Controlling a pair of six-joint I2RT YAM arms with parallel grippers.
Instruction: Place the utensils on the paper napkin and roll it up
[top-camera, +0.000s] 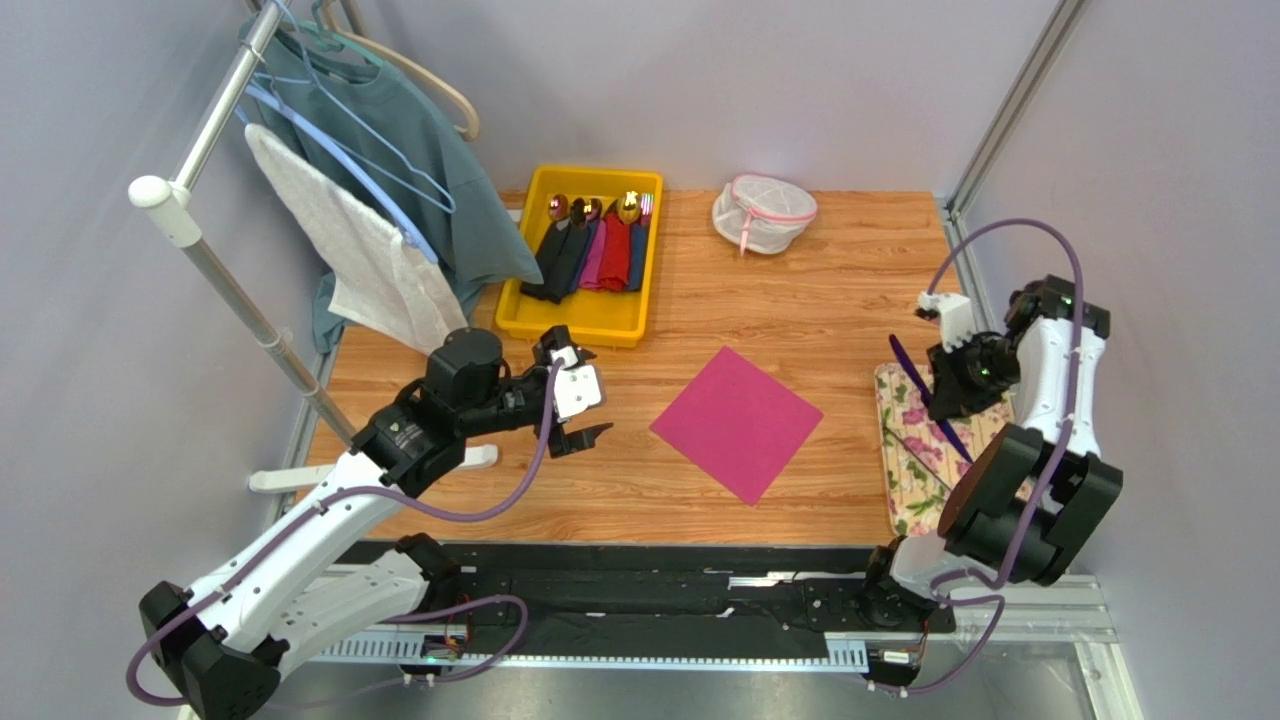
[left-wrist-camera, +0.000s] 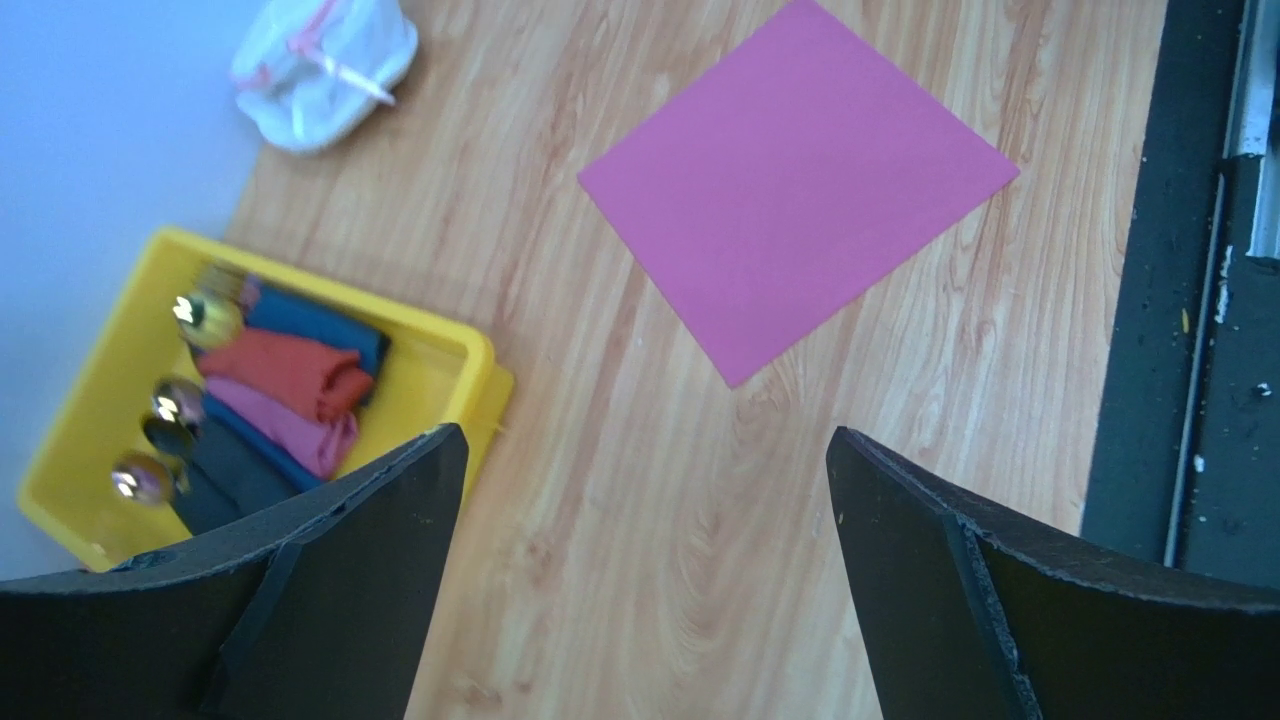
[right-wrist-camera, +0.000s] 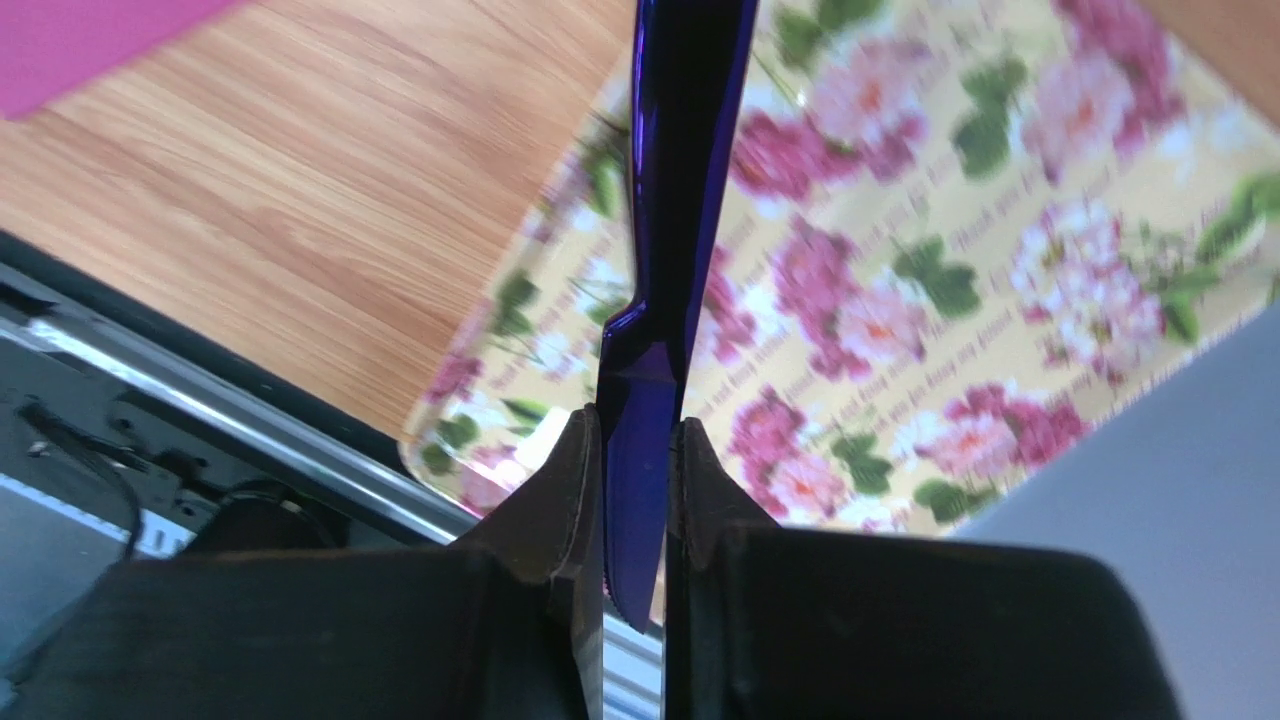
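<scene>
The magenta paper napkin (top-camera: 736, 423) lies flat on the wooden table, turned like a diamond; it also shows in the left wrist view (left-wrist-camera: 796, 188). My right gripper (top-camera: 944, 387) is shut on a slim dark blue knife (top-camera: 903, 360) and holds it above the floral cloth (top-camera: 917, 450), right of the napkin. In the right wrist view the fingers (right-wrist-camera: 571, 480) pinch the serrated blade end, and the knife (right-wrist-camera: 684, 150) points away from them. A dark blue strip (top-camera: 956, 438) shows below the gripper; I cannot tell whether it is a second utensil. My left gripper (top-camera: 579, 428) is open and empty, left of the napkin (left-wrist-camera: 646, 443).
A yellow tray (top-camera: 579, 323) with several gold-headed sleeved cutlery pieces stands at the back left, also in the left wrist view (left-wrist-camera: 481, 383). A white mesh pouch (top-camera: 763, 212) sits at the back. A clothes rack (top-camera: 226, 255) with a shirt stands at the left edge.
</scene>
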